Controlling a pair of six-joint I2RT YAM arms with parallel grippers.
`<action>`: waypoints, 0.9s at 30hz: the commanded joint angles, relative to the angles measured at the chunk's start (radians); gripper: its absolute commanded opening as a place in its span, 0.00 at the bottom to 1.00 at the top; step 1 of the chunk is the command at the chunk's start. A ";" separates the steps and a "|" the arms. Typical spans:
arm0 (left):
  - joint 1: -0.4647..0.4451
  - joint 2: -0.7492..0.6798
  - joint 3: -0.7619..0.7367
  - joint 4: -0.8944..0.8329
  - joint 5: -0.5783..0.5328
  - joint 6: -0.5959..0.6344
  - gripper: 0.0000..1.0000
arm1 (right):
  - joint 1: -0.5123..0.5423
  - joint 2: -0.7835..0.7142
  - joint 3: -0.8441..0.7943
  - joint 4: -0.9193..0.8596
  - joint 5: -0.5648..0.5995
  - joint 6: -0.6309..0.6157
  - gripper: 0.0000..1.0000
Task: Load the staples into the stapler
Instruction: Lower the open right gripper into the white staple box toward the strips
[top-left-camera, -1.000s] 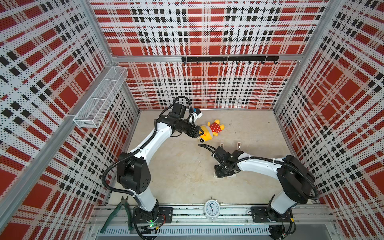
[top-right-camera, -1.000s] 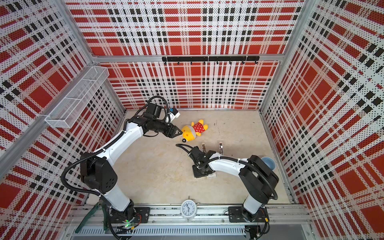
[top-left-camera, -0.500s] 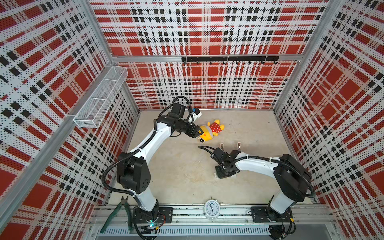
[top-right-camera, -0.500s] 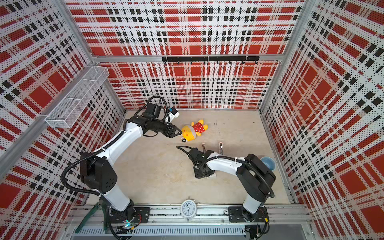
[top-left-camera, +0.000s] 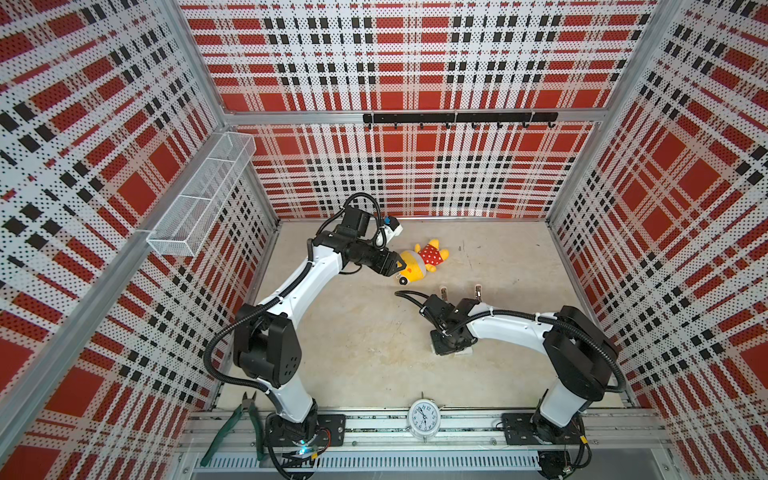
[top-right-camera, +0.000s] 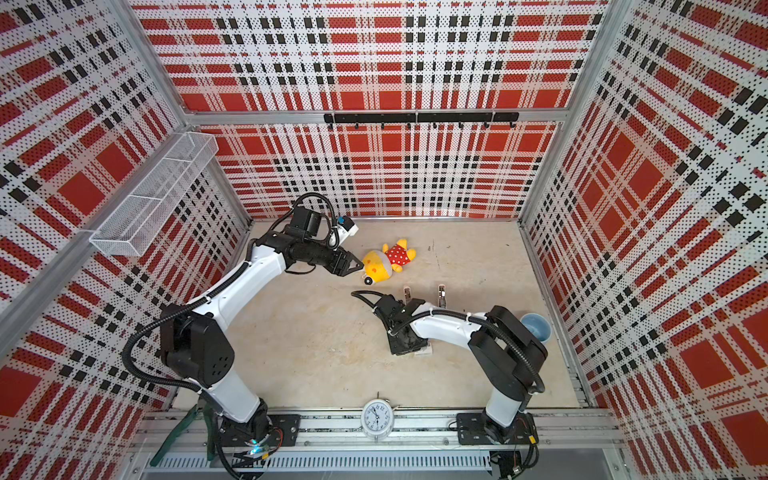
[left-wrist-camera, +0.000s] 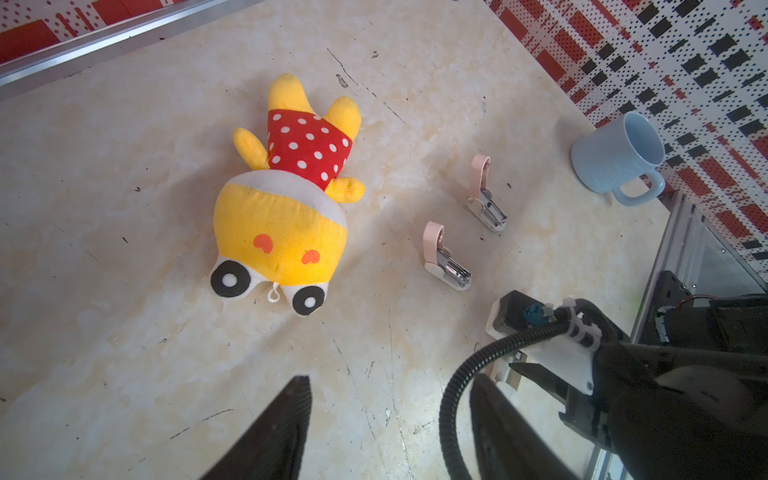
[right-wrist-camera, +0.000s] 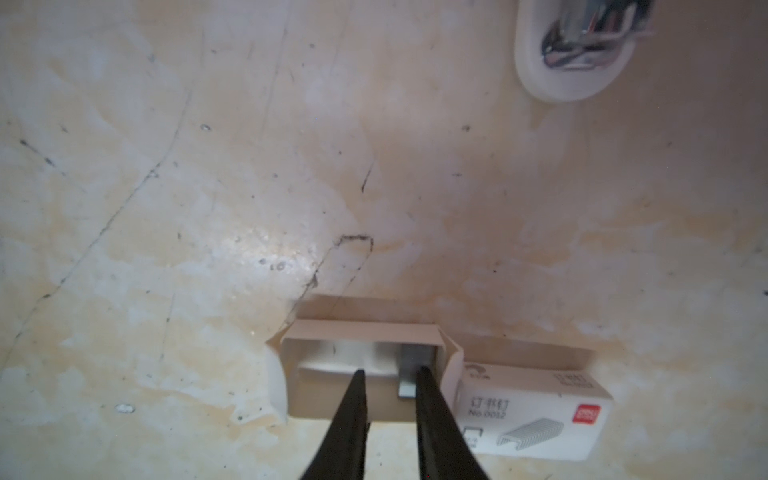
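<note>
Right wrist view has the right gripper (right-wrist-camera: 390, 370) dipped into the pulled-out inner tray (right-wrist-camera: 361, 332) of the staple box, its two black fingers only slightly apart and clamped on nothing. One grey strip of staples (right-wrist-camera: 409, 374) lies in the tray, right against one finger's inner face and partly hidden behind it. The rest of the tray looks bare. The printed sleeve (right-wrist-camera: 536, 415) lies just beside the tray on the worktop (right-wrist-camera: 208, 208).

Farther back, in a top view, stand the left stapler (top-left-camera: 444, 293) and the right stapler (top-left-camera: 478, 291), both pink, lids swung up and metal channels exposed. I cannot tell whether either channel already holds staples.

Near the middle of the top views, the left gripper (left-wrist-camera: 388, 378) hovers wide open and empty near a yellow plush toy (left-wrist-camera: 286, 208). A pale blue mug (left-wrist-camera: 615, 158) sits at the right edge.

As I judge it, the box and staplers are opened, but the pick is not yet made. Left to do: close on the strip, lift it, carry it back, seat it in a channel and shut the lid.
</note>
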 joint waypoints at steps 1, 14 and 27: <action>0.006 -0.032 -0.013 0.019 0.015 -0.001 0.64 | 0.006 0.027 0.023 -0.028 0.035 0.020 0.24; 0.007 -0.029 -0.017 0.023 0.016 -0.005 0.64 | 0.011 0.055 0.027 -0.047 0.073 0.040 0.27; 0.008 -0.030 -0.018 0.023 0.016 -0.006 0.64 | 0.013 0.062 0.032 -0.034 0.084 0.043 0.27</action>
